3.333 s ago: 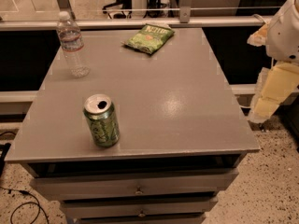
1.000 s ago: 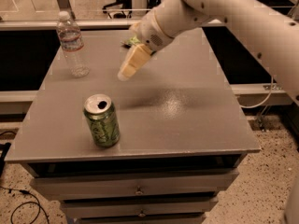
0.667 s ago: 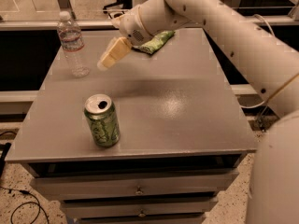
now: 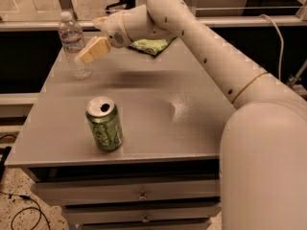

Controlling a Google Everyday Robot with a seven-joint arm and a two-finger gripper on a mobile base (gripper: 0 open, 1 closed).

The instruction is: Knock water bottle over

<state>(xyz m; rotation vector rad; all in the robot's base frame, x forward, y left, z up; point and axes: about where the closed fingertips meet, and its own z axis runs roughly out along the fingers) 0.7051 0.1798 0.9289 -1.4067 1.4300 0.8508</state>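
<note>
The water bottle [image 4: 73, 44] stands upright at the back left of the grey table [image 4: 144, 104]. It is clear plastic with a white cap, a ribbed body and a pale label. My gripper [image 4: 90, 51] reaches in from the right on a long white arm and hangs above the table, just right of the bottle and close to its lower half. I cannot tell whether it touches the bottle.
A green soda can [image 4: 104, 124] stands upright near the table's front left. A green snack bag [image 4: 149, 45] lies at the back, partly behind my arm. Drawers [image 4: 139, 195] sit below the table front. A rail [image 4: 240, 20] runs behind the table.
My arm has swung in from the right and moved left across the table, and the gripper now sits right beside the bottle. The bottle and the can have not moved.
</note>
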